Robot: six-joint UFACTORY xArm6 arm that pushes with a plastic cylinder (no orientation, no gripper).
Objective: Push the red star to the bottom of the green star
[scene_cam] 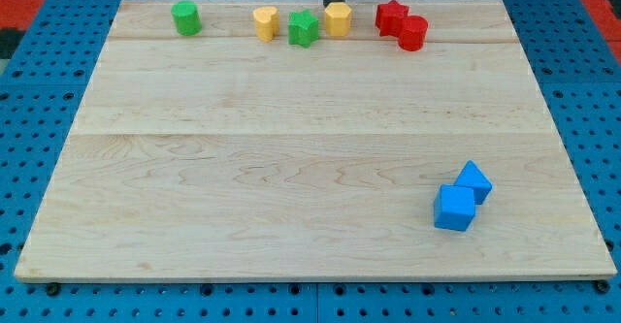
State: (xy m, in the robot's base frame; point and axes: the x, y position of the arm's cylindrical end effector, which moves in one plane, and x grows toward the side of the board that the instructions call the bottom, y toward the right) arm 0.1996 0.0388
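Note:
The red star lies near the view's top edge, right of centre, touching a red cylinder at its lower right. The green star lies to its left, between a yellow block and a yellow hexagonal block. My tip comes down from the view's top and ends just behind the yellow hexagonal block, between the two stars and left of the red star.
A green cylinder stands at the view's top left. A blue cube and a blue triangular block touch each other at the view's lower right. The wooden board rests on a blue pegboard.

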